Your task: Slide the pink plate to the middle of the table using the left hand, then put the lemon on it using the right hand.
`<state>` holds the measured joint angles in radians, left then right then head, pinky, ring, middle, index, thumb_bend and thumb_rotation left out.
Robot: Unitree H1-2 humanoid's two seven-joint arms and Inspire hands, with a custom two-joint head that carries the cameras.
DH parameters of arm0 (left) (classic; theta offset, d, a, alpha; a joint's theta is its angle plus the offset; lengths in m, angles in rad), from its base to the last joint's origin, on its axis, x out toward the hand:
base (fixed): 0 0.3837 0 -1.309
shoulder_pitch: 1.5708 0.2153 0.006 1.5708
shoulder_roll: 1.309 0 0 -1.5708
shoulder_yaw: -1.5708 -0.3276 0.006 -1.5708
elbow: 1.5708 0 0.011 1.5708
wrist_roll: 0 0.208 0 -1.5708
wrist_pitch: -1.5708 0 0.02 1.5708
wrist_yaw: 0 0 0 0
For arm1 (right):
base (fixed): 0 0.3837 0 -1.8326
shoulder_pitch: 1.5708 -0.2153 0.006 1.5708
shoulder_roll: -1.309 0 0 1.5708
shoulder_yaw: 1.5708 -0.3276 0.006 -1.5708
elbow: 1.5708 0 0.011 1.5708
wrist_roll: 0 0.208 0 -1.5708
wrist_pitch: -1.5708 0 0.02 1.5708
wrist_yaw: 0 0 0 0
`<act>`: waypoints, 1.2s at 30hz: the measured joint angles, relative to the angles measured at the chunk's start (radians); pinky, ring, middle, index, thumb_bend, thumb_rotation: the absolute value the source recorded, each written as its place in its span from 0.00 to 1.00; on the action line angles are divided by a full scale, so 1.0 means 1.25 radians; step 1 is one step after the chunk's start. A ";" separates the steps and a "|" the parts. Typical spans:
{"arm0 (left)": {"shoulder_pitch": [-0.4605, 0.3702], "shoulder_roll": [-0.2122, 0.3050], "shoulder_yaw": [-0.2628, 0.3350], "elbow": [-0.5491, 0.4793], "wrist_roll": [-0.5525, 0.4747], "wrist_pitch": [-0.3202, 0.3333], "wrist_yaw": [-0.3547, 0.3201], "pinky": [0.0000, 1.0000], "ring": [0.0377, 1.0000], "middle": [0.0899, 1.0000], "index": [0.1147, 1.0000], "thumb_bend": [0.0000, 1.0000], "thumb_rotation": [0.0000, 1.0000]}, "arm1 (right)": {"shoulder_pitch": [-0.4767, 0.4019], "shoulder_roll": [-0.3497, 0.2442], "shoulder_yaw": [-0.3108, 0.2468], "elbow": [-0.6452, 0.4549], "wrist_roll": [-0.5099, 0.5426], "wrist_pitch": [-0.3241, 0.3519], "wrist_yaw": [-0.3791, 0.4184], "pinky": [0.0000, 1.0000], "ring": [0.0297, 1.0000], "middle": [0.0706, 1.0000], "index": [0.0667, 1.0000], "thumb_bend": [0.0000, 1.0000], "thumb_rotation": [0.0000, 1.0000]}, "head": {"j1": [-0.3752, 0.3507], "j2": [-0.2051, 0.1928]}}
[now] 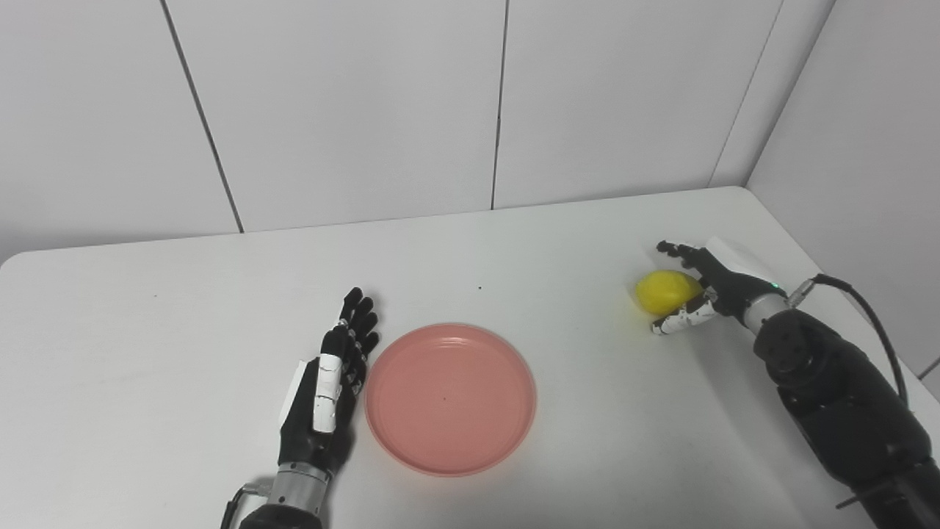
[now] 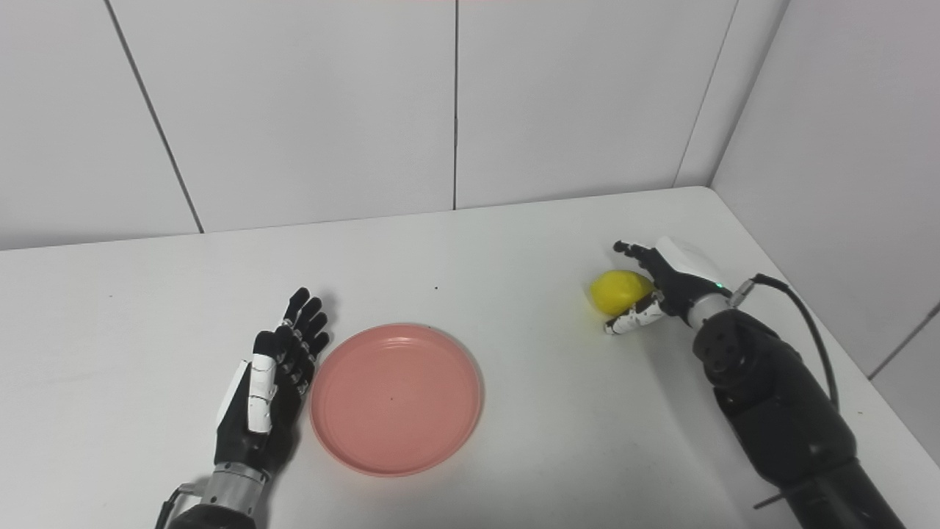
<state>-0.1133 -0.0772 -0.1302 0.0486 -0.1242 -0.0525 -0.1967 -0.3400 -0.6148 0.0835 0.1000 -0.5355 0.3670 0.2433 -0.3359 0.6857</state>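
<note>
Lemon (image 1: 666,291) sits far right on the white bench (image 1: 587,455), cupped by the right hand (image 1: 705,288): fingers above it, thumb below, touching; lifted or not, cannot tell. Pink plate (image 1: 450,399) lies flat near the middle, well apart from the lemon. Left hand (image 1: 328,386) rests just left of the plate rim, fingers straight and apart, holding nothing.

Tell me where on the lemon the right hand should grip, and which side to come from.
Grip the lemon across its rounded middle, coming from its right side, where the right hand already cups it: fingers behind the fruit, thumb in front. It lies on its side on the table, so opposing pads across the middle probably hold best. The pink plate sits to its left.
</note>
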 measured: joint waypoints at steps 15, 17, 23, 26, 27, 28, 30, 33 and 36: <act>0.003 -0.001 -0.003 -0.002 0.000 0.003 0.013 1.00 1.00 1.00 1.00 0.80 1.00 | -0.001 0.046 0.020 0.072 -0.031 -0.151 -0.168 0.30 0.36 0.41 0.51 0.51 0.00 | 0.004 -0.001; 0.003 -0.001 -0.003 -0.002 0.000 0.003 0.013 1.00 1.00 1.00 1.00 0.80 1.00 | 0.000 0.046 0.020 0.070 -0.033 -0.151 -0.169 0.31 0.37 0.41 0.50 0.51 0.00 | 0.007 -0.001; 0.003 -0.001 -0.003 -0.002 -0.001 0.003 0.013 1.00 1.00 1.00 1.00 0.79 1.00 | 0.019 0.047 0.018 0.030 -0.037 -0.149 -0.168 0.33 0.37 0.41 0.50 0.52 0.00 | 0.013 -0.005; 0.003 -0.001 -0.003 -0.002 -0.001 0.003 0.013 1.00 1.00 1.00 1.00 0.80 1.00 | 0.027 0.052 0.013 -0.016 -0.038 -0.149 -0.168 0.32 0.37 0.41 0.50 0.52 0.00 | 0.016 -0.004; 0.003 -0.001 -0.003 -0.002 -0.001 0.003 0.013 1.00 1.00 1.00 1.00 0.80 1.00 | 0.028 0.056 0.009 -0.043 -0.037 -0.148 -0.168 0.32 0.37 0.41 0.50 0.52 0.00 | 0.016 -0.004; 0.003 -0.001 -0.003 -0.002 -0.001 0.003 0.013 1.00 1.00 1.00 1.00 0.80 1.00 | 0.029 0.061 0.007 -0.064 -0.037 -0.148 -0.167 0.31 0.36 0.41 0.51 0.51 0.00 | 0.016 -0.004; 0.002 -0.001 -0.003 -0.002 -0.001 0.003 0.013 1.00 1.00 1.00 1.00 0.79 1.00 | 0.032 0.074 0.000 -0.121 -0.036 -0.141 -0.160 0.30 0.35 0.41 0.51 0.51 0.00 | 0.017 -0.002; 0.002 -0.001 -0.003 -0.001 -0.001 0.002 0.013 1.00 1.00 1.00 1.00 0.79 1.00 | 0.032 0.100 0.000 -0.209 -0.035 -0.141 -0.147 0.33 0.36 0.42 0.51 0.51 0.00 | 0.023 -0.001; 0.001 -0.002 -0.003 -0.002 0.000 0.002 0.014 1.00 1.00 1.00 1.00 0.79 1.00 | 0.031 0.119 0.006 -0.264 -0.035 -0.144 -0.136 0.34 0.37 0.42 0.51 0.51 0.00 | 0.025 -0.001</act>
<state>-0.1114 -0.0802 -0.1343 0.0460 -0.1247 -0.0494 -0.1795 -0.3014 -0.4659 0.0915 -0.2295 -0.5789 0.1876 0.0738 -0.3053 0.6842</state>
